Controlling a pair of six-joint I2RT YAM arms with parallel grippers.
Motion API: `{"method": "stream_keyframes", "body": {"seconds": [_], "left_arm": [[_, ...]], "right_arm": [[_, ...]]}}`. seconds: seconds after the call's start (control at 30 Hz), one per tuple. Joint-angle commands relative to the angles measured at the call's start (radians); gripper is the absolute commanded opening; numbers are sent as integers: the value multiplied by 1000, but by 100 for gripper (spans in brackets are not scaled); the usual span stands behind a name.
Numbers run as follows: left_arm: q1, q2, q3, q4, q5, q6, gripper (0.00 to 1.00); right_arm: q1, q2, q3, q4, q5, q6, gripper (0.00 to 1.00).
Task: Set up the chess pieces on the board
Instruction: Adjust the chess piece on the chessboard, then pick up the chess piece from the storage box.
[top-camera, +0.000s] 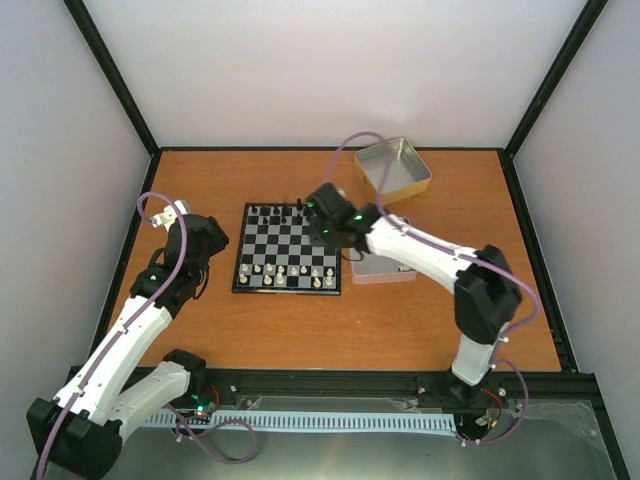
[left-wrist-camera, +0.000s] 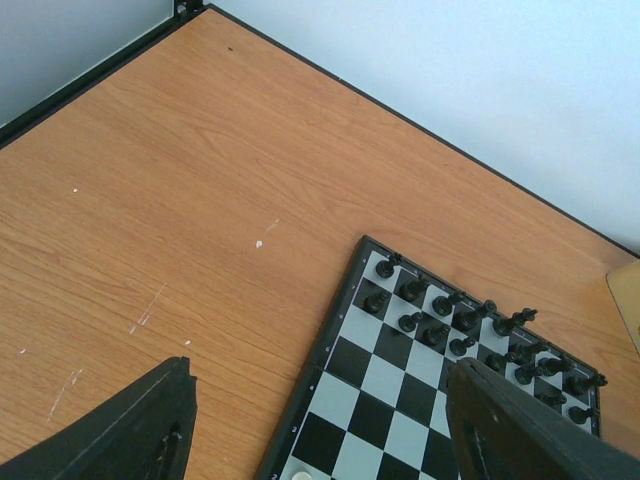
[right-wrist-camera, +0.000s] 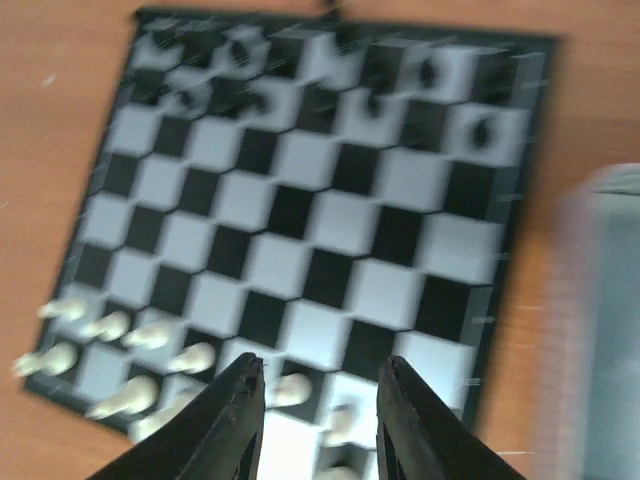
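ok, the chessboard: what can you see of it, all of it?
The board is a small square of black and silvery-grey checks inside a black border, smooth and slightly glossy. It lies flat on the wooden table, roughly mid-table and a little skewed. Black pieces fill its far two rows; cream-white pieces stand on the near rows; the middle rows are bare. The right gripper hovers over its far right part, jaws apart. A shallow tin lies close beside its right edge; contact is unclear.
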Motion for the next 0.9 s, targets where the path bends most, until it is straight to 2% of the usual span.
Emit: {"method": "stream_keyframes", "body": {"seconds": [0.0,0.13,0.43,0.87], "left_arm": [[4,-1,12,33,28,35,70],[4,11,17,38,44,34,70],[4,11,38,16,53,53,70],[4,14,50,4,56,68,70]], "right_arm": [[-135,-122,-167,38,157,48,34],[-234,-151,-247,40,238,42,36],[-412,-87,-293,61,251,2,37],[-501,42,-256,93,158,-50,30]]}}
